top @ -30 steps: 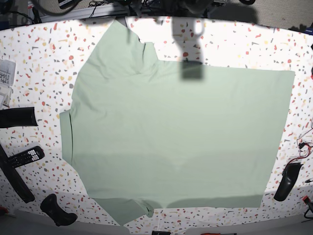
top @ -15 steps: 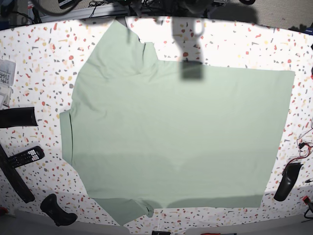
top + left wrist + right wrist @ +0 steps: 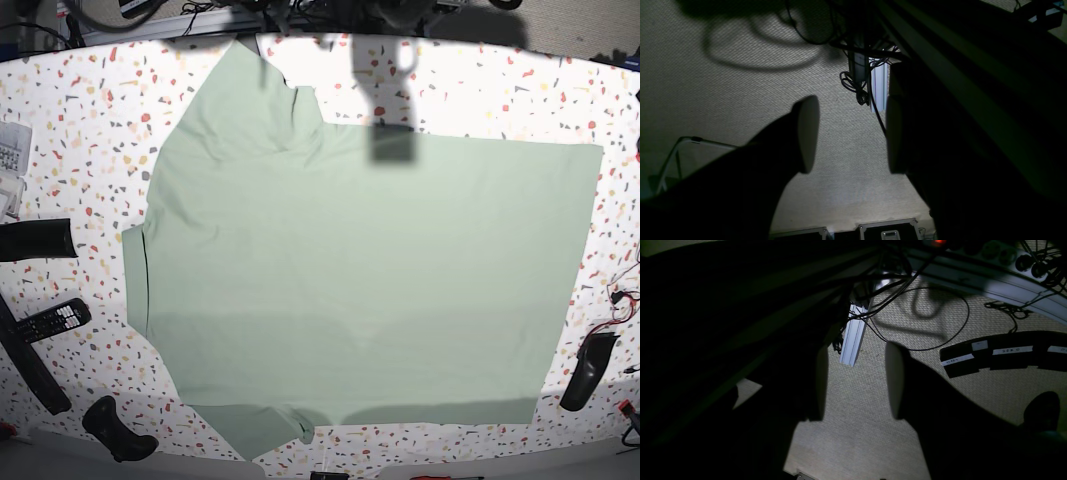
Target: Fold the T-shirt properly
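T-shirt (image 3: pixel 360 270): pale green, spread flat over the speckled table (image 3: pixel 80 120), well apart from both grippers. Left gripper (image 3: pixel 848 135): fingers parted, nothing held, seen against woven carpet (image 3: pixel 723 100). Right gripper (image 3: pixel 857 381): fingers parted, nothing held.

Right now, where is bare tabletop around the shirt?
Bare patches: the far right corner beyond the shirt, and the far left corner beside its sleeve. The left edge is crowded by the remote and dark tools; the near strip is thin.
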`<state>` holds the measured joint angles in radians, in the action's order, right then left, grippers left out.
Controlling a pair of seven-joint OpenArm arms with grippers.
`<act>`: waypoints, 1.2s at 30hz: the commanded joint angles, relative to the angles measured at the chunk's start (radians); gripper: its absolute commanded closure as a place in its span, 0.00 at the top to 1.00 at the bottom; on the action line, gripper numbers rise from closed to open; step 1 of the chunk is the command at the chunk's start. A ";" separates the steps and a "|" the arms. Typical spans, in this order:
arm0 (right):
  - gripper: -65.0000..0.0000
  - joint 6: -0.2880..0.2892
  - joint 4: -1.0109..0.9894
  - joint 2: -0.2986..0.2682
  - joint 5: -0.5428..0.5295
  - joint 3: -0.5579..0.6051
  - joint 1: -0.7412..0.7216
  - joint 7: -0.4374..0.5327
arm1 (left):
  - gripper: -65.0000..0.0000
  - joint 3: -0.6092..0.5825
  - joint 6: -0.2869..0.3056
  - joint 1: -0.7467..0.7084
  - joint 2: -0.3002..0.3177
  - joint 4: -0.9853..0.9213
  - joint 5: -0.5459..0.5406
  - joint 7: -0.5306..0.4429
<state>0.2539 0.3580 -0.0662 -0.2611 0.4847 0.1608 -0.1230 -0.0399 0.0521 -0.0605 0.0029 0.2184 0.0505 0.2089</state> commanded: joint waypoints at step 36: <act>0.42 0.011 0.093 -0.150 0.037 0.000 -0.022 0.149 | 0.45 0.000 0.004 0.002 -0.008 0.004 0.002 -0.055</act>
<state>0.2619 0.4450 -0.2062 -0.2165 0.4847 0.1459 0.0113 -0.0399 0.0521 -0.0608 0.0029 0.2184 0.0532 0.1528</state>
